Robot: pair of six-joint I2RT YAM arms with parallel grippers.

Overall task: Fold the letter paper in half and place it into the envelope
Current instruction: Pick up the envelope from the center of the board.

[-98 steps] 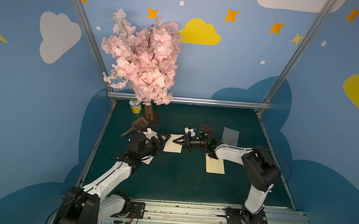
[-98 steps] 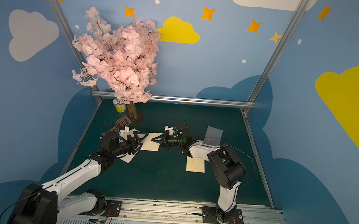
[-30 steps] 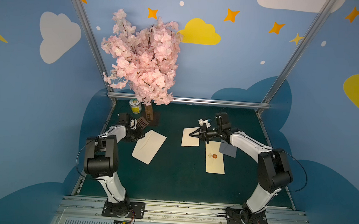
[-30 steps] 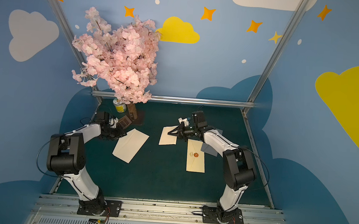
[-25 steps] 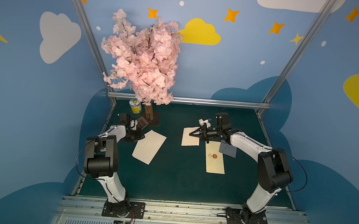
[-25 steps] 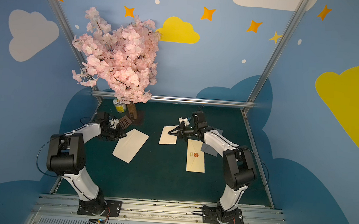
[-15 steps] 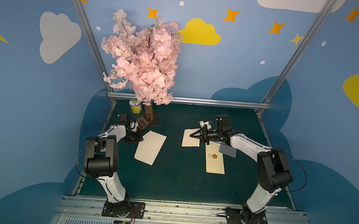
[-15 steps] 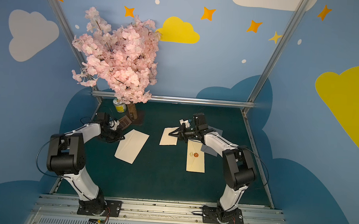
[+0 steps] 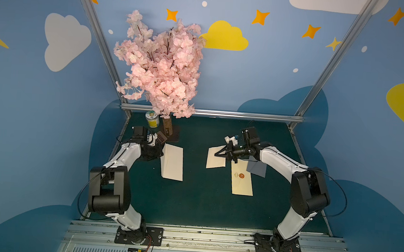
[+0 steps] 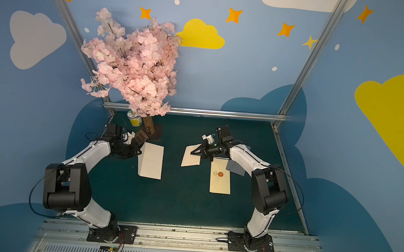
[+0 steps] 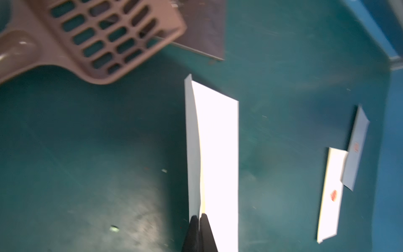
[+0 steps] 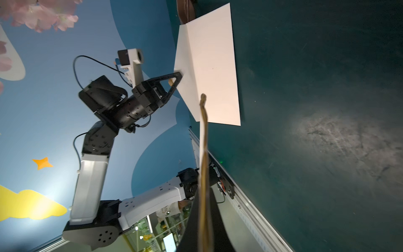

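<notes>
A dark green mat (image 9: pixel 202 204) covered the table, scuffed pale in patches, and ended at the front in a metal rail (image 9: pixel 212 240) carrying both arm bases. Blue walls (image 9: pixel 272 82) painted with clouds and orange stars closed in three sides, framed by aluminium posts (image 9: pixel 99 39). In the back left corner stood a pink blossom tree (image 9: pixel 161 65) on a dark plate (image 9: pixel 174 135). A yellow can (image 9: pixel 152 121) and a brown slotted scoop (image 9: pixel 161 137) sat beside it.

The white envelope lay on the left half of the mat, just in front of the scoop. The left gripper (image 11: pixel 199 218) had its fingers pressed together on the envelope's edge, pinching only its flap. The right gripper (image 9: pixel 216 154) was clamped on the right edge of a smaller cream sheet (image 9: pixel 214 161), the folded letter paper. Just beside that lay a cream envelope (image 9: pixel 242 185) with a red seal, a grey sheet (image 9: pixel 256 168) overlapping its back right corner.

A second before, the white envelope had lain slanted. Since then the left fingers had drawn shut and the envelope had swung nearly square to the table's front. The right gripper had stayed shut and hardly moved. Three seconds back, both grippers had met at mid-table on either side of the cream sheet, and the grey sheet had lain apart, farther back.
</notes>
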